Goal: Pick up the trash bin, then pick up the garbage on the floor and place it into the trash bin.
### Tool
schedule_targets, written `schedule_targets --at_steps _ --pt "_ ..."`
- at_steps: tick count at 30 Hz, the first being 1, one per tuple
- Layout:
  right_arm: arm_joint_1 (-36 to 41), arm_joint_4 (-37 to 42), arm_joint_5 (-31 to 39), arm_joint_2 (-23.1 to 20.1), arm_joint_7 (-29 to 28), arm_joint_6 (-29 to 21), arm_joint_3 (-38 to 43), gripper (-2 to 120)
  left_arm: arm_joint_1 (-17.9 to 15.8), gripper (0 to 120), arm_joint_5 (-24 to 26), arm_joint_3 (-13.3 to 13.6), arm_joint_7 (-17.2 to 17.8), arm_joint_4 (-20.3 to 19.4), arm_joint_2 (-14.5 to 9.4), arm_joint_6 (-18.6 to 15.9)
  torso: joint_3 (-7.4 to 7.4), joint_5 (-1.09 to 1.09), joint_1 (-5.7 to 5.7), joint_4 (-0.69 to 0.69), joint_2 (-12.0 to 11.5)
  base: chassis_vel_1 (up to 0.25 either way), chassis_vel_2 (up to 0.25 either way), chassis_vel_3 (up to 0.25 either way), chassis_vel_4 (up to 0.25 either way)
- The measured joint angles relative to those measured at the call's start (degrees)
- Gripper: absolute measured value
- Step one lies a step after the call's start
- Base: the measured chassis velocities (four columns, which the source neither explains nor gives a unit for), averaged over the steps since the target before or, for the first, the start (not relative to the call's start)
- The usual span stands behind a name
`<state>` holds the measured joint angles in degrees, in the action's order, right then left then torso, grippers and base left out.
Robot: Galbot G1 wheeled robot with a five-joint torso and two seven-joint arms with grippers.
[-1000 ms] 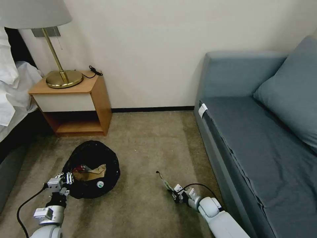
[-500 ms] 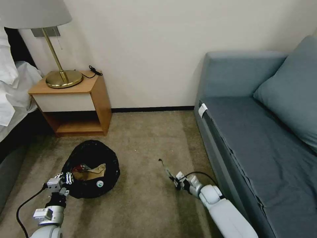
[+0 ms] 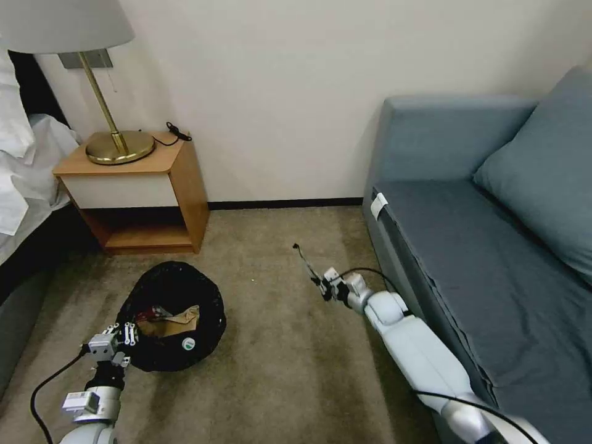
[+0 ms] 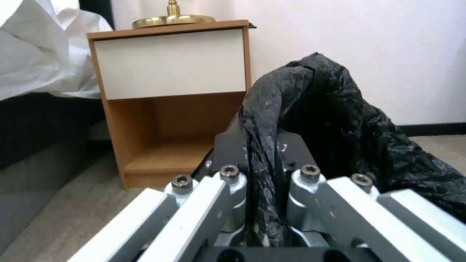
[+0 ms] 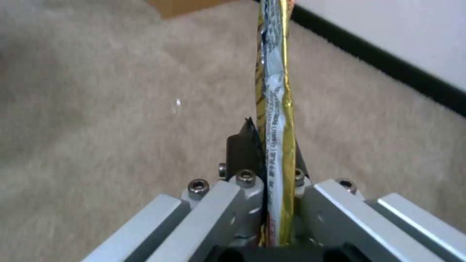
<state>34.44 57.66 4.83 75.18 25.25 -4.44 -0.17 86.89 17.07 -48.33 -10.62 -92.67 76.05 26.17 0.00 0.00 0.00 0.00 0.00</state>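
Observation:
The trash bin (image 3: pixel 169 290), lined with a crinkled black bag, stands on the carpet floor (image 3: pixel 277 345) at lower left. Inside lie a brown paper bag (image 3: pixel 176 320), a red snack bag (image 3: pixel 148 314) and a bottle with a green-labelled end (image 3: pixel 188 343). My left gripper (image 3: pixel 120 336) is shut on the bin's black bag rim (image 4: pixel 262 145) at its near side. My right gripper (image 3: pixel 322 283) is raised above the carpet, right of the bin, shut on a yellow-brown snack wrapper (image 5: pixel 274 109) that sticks up thin and edge-on (image 3: pixel 303 259).
A wooden nightstand (image 3: pixel 145 194) with a brass lamp (image 3: pixel 117 145) stands behind the bin by the wall. White bedding (image 3: pixel 24 166) is at far left. A blue-grey sofa (image 3: pixel 493 246) runs along the right. Open carpet lies between bin and sofa.
My right arm has lifted and stretched forward, carrying the wrapper up off the carpet and away from me. The left gripper and the bin have barely moved.

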Motion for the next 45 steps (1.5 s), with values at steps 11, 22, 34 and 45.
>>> schedule_targets --at_steps 11,22,34,45 --pt "-7.4 0.4 5.7 2.4 -2.9 -1.0 -9.5 0 -0.1 5 -0.3 -0.1 0.1 -0.2 0.5 0.0 0.00 0.00 0.00 0.00 0.0 0.000 0.000 0.000 0.000" --pt "-11.8 4.6 17.6 8.6 -7.1 2.4 -20.1 0 -1.7 5 -0.6 -0.3 0.4 0.3 0.7 -1.4 0.00 -0.02 0.00 0.01 0.0 0.000 0.000 0.000 0.000" --pt "-7.5 7.1 19.9 13.1 -9.1 7.6 -25.6 0 -3.1 5 0.2 -0.6 0.6 0.0 -0.2 -2.9 0.00 -0.01 0.00 0.01 0.0 0.000 0.000 0.000 0.000" --pt "-3.9 7.6 17.4 13.8 -8.8 8.4 -27.7 0 -3.3 5 -1.1 0.0 0.6 -0.2 1.7 -3.2 -0.01 -0.01 0.00 0.00 0.0 0.000 0.000 0.000 0.000"
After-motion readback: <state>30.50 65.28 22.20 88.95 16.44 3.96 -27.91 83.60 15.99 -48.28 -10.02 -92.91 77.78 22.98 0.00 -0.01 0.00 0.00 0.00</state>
